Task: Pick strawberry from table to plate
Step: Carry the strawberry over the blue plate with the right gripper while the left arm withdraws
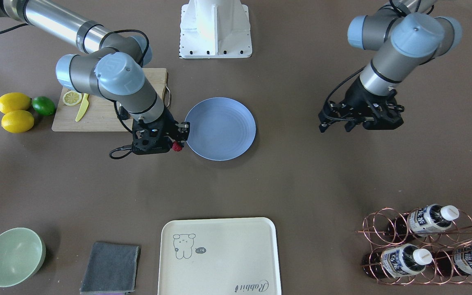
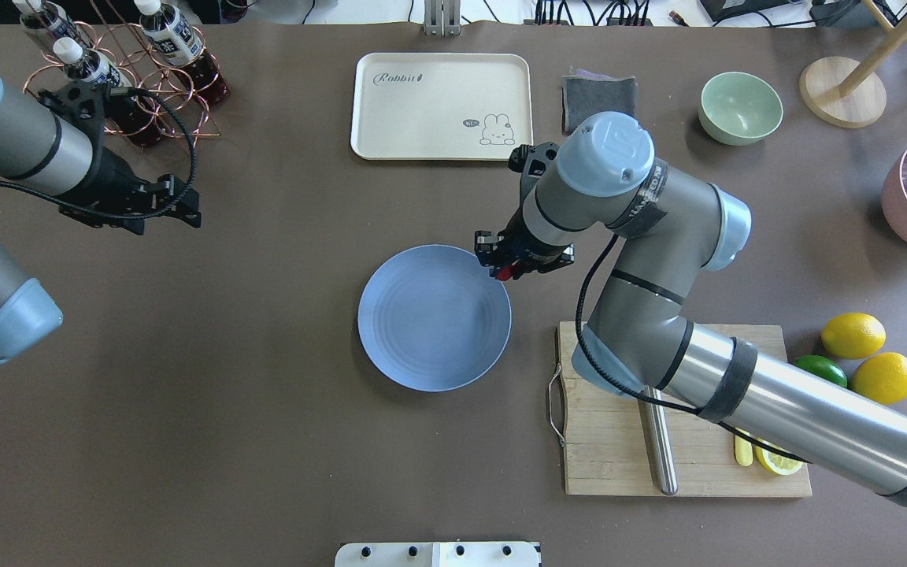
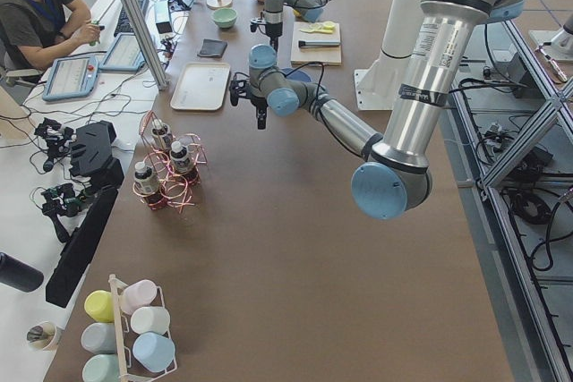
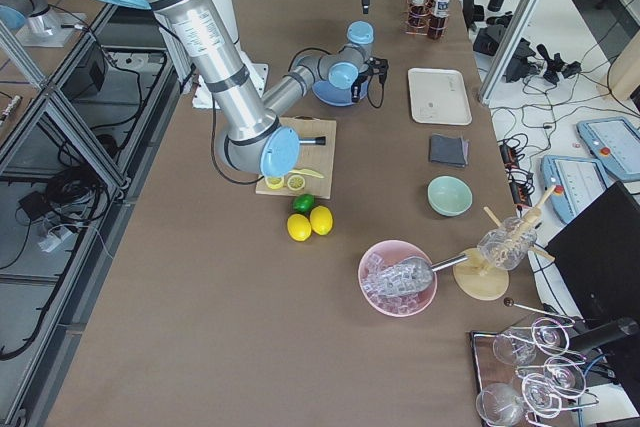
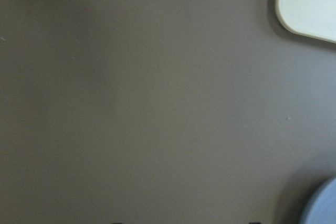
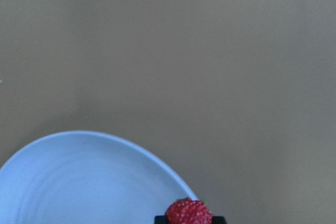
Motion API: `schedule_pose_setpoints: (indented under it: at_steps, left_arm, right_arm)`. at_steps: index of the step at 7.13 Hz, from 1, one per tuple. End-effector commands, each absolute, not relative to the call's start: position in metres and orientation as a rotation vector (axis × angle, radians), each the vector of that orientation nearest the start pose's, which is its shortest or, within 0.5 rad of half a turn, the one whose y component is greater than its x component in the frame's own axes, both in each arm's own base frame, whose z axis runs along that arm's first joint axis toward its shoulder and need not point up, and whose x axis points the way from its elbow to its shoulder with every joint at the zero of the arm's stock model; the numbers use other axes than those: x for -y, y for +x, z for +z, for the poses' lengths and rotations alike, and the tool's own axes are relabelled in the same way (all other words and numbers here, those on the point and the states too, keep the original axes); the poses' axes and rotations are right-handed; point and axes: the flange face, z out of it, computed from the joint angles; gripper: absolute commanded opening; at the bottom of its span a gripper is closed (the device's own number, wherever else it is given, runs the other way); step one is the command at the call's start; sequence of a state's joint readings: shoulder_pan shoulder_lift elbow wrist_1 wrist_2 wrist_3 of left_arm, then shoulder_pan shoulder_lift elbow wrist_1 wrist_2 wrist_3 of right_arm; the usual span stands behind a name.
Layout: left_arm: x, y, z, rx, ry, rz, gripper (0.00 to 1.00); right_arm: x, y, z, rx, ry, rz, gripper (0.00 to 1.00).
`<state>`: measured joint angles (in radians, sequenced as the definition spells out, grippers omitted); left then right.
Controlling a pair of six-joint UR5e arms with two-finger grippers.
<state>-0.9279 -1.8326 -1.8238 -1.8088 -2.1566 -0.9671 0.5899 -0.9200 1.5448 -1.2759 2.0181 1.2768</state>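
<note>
The small red strawberry is pinched in my right gripper, which is shut on it. The berry hangs just outside the rim of the light blue plate, above the brown table. Nothing lies on the plate. My left gripper hovers over bare table far from the plate, jaws apart and holding nothing. Its wrist view shows only table, a tray corner and a sliver of the plate.
A wooden cutting board with a lemon slice and yellow knife lies under the right arm. Two lemons and a lime sit beside it. Across the table stand a cream tray, grey cloth, green bowl and bottle rack.
</note>
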Motion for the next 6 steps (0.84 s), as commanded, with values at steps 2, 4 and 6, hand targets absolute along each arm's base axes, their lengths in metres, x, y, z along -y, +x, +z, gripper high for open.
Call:
schedule_pose_setpoints:
  at_steps: [2,4,6]
  left_arm:
    - [0.534,0.249,0.412,-0.827,0.117,-0.032,0.85]
    - [0.533,0.247,0.410,-0.828,0.120,-0.036,0.85]
    - [0.532,0.247,0.409,-0.831,0.121,-0.036,0.85]
  right_arm:
    - [0.402,-0.610,0.212,0.991,0.035,0.061,0.00]
    - [0.402,-0.623,0.216,0.970,0.047,0.063,0.00]
    - [0.405,-0.627,0.207,0.974,0.049,0.065,0.42]
